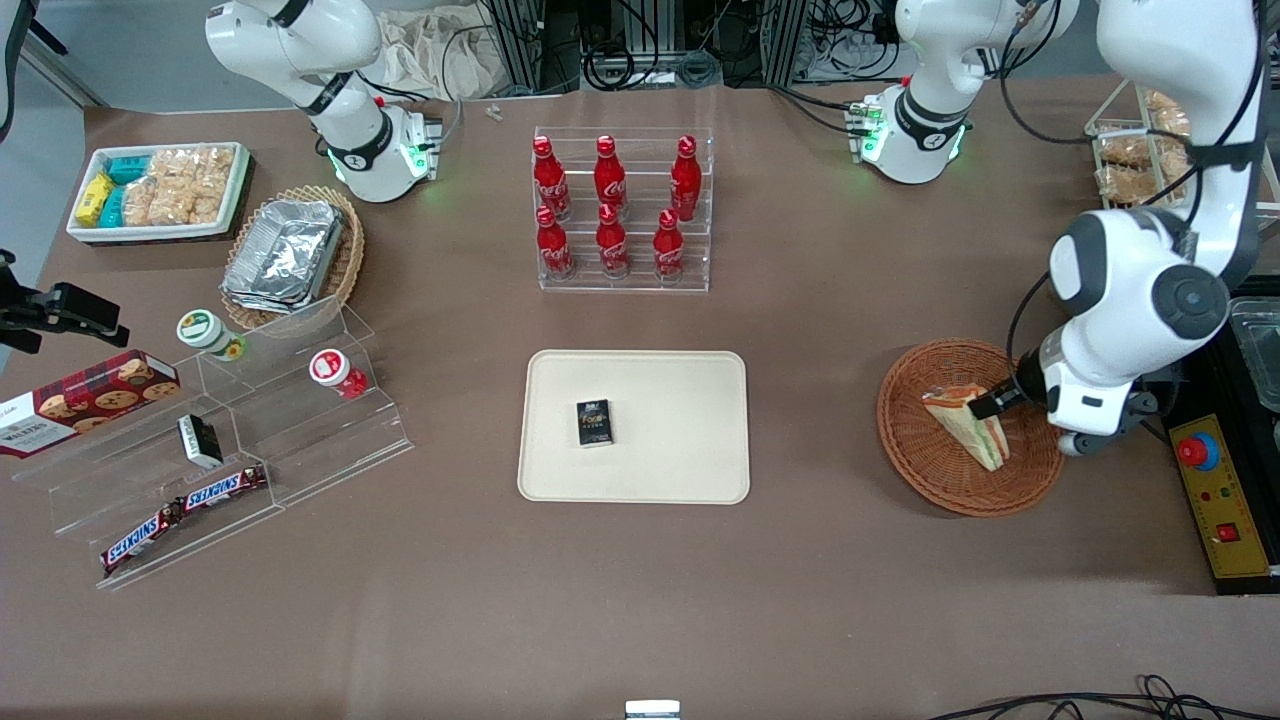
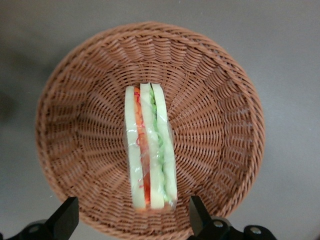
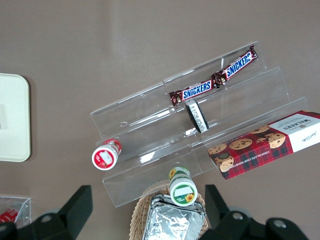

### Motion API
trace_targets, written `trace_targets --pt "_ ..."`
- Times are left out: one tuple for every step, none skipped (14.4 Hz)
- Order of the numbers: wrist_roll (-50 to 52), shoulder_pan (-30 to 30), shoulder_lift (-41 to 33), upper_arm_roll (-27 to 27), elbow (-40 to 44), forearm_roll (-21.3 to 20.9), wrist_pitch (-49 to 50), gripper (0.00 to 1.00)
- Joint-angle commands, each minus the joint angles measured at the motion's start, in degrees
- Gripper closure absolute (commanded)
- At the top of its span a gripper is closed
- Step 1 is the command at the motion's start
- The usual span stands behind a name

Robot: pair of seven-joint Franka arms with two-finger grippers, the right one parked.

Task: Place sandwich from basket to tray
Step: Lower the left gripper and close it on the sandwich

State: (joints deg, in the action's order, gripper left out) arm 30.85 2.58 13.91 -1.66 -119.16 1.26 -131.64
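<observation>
Reddish-brown wicker forms the round basket (image 1: 960,480), which sits on the brown tabletop (image 1: 800,600) toward the working arm's end. In it lies the sandwich (image 1: 968,425), a wrapped wedge of white bread; the wrist view shows it standing on edge (image 2: 149,150), with orange-red and green filling between three slices, reaching from near the basket's middle (image 2: 210,120) to its rim.

Above the basket hangs the tool (image 1: 985,405), pointing almost straight down. Its fingers (image 2: 64,217) are spread wide, one on each side of the sandwich's broad end and clear of it. From the front, one dark fingertip appears to sit just at the sandwich's upper edge, though whether it touches is hard to judge there.

Well apart from the basket, toward the middle of the tabletop, lies the cream tray (image 1: 680,470). A small dark box (image 1: 594,422) rests on it, apart from the rim.

Farther from the front camera than the tray stands a clear rack (image 1: 622,280) holding six red bottles (image 1: 612,238) in two rows. Toward the parked arm's end, a clear stepped stand (image 1: 300,440) carries two chocolate bars (image 1: 185,515) and two small cups (image 1: 330,368).
</observation>
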Motion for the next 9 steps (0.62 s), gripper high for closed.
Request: trace_targets --pt "3.0 -0.1 2.5 0.3 0.1 0.8 -3.3 0.00" --pt "3.7 -0.1 3.7 0.3 0.1 0.8 -4.8 0.00" --pt "4.2 0.0 4.7 0.3 0.0 0.8 -5.9 0.00" --pt "4.8 0.0 5.5 0.3 0.0 0.8 -6.1 0.00" --pt "4.9 0.0 5.9 0.3 -0.1 0.7 -6.2 0.00" --pt "4.9 0.1 6.1 0.3 -0.1 0.7 -6.2 0.00" --pt "4.9 0.0 6.4 0.3 -0.1 0.8 -6.2 0.00" --pt "4.9 0.1 7.0 0.3 0.0 0.8 -6.2 0.00" --pt "4.9 0.1 7.5 0.3 0.1 0.8 -6.5 0.00"
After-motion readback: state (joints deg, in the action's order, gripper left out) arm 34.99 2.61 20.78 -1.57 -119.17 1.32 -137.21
